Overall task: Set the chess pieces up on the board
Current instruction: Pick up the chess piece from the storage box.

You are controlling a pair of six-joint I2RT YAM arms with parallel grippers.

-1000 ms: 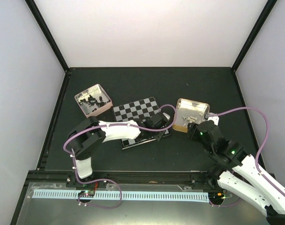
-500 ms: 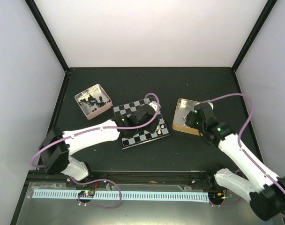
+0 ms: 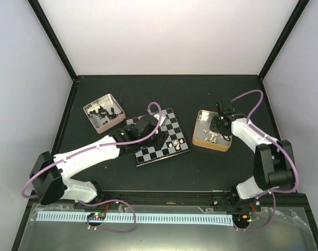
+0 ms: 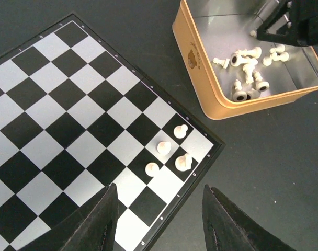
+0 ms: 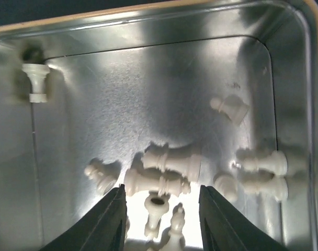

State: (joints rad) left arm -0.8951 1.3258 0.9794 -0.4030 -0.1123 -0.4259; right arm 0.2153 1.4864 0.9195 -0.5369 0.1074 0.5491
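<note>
**Four white pieces on board, right tool at tin**

I have the left tool [image 4: 159, 222] hovering above the board [image 4: 70, 115], over the corner nearest the tan tin [image 4: 193, 55]. Its fingers are apart with nothing between them. Four white pieces [image 4: 163, 147] stand upright in a tight cluster on that corner's squares. The board lies skewed on the dark counter [image 3: 201, 94], between the pink tray [image 3: 118, 105] and the tin. The right tool [image 5: 159, 219] hangs low over the tin, fingers spread and clamping nothing. Loose pieces [image 5: 169, 172] lie mostly toppled on the tin floor beneath it. Black pieces [image 3: 102, 111] sit heaped in the pink tray.
</note>
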